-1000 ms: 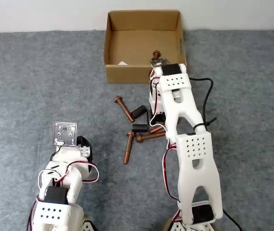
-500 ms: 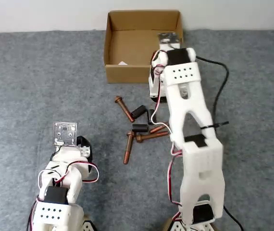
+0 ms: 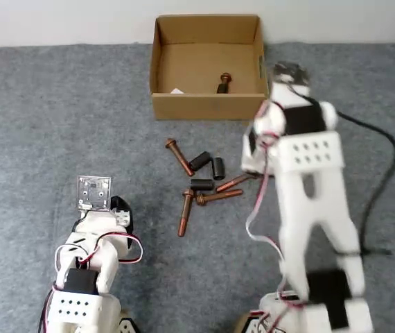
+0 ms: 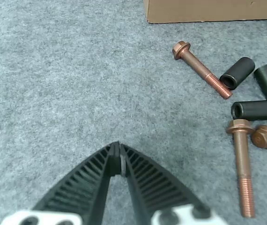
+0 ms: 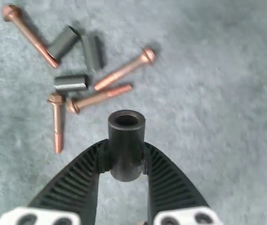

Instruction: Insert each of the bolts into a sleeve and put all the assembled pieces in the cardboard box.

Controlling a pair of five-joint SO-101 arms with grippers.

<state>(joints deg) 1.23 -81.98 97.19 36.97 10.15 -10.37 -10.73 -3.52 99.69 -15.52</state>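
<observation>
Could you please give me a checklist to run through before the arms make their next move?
1. Right pincer holding the black sleeve: ok, shut on it.
2. Black sleeve's bore empty: ok, it is open toward the wrist camera.
3. Left pincer free: ok, shut and empty above the carpet.
4. Bolts available: ok, four loose bolts lie beside three loose sleeves.
5. Piece in the cardboard box fully assembled: cannot tell.
</observation>
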